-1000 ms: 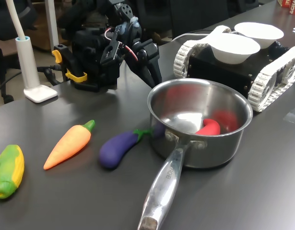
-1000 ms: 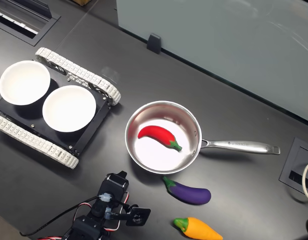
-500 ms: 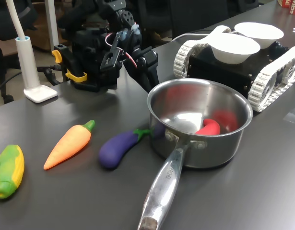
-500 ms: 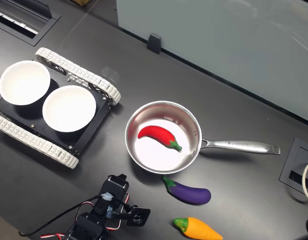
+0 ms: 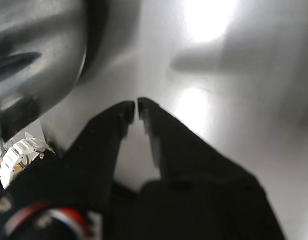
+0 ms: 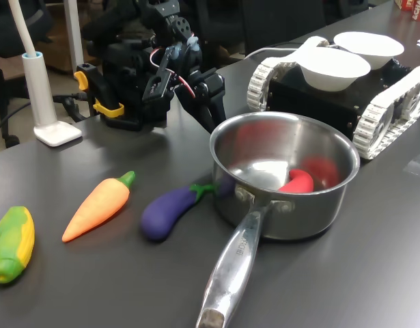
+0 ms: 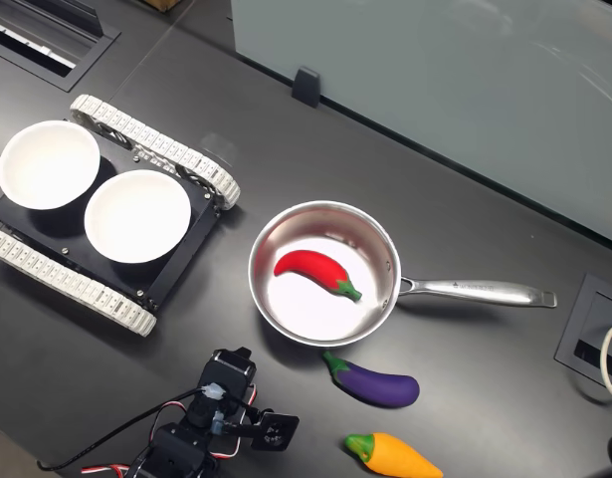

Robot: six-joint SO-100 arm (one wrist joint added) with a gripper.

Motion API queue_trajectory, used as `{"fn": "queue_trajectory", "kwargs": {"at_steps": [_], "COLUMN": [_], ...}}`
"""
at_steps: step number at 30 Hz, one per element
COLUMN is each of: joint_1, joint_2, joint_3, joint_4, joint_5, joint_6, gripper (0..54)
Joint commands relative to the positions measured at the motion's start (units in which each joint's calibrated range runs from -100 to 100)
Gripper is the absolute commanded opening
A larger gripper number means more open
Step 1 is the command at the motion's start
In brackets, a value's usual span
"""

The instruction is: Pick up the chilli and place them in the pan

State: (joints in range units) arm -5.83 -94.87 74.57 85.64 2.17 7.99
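The red chilli (image 6: 297,182) (image 7: 313,269) with its green stem lies on the floor of the steel pan (image 6: 312,217) (image 7: 304,311). The pan stands mid-table in both exterior views, and its long handle (image 7: 475,292) points to the second exterior view's right. My gripper (image 6: 215,117) (image 7: 234,358) hangs just outside the pan's rim, between the pan and the arm's base. In the wrist view the black fingertips of the gripper (image 5: 133,107) meet over bare tabletop, shut with nothing between them.
A purple eggplant (image 6: 170,212) (image 7: 377,384), an orange carrot (image 6: 97,208) (image 7: 395,456) and a corn cob (image 6: 11,242) lie beside the pan. A tracked vehicle (image 6: 384,113) (image 7: 161,149) carries two white bowls. A white lamp base (image 6: 56,132) stands near the arm.
The gripper has drawn back a little from the pan's rim toward the arm's base. The chilli and the pan have not moved.
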Motion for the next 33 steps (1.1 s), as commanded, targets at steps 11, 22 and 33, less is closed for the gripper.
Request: {"fn": "queue_trajectory", "kwargs": {"at_steps": [11, 22, 33], "joint_1": [1.47, -1.97, 0.9], "joint_2": [-0.58, -0.58, -0.58], "joint_3": [-1.38, -1.47, -1.38], "joint_4": [-2.1, -1.75, -1.84], "joint_5": [0.2, 1.32, -0.2], "joint_6": [-0.93, -1.01, -1.01], "gripper": [0.2, 0.2, 0.2]}}
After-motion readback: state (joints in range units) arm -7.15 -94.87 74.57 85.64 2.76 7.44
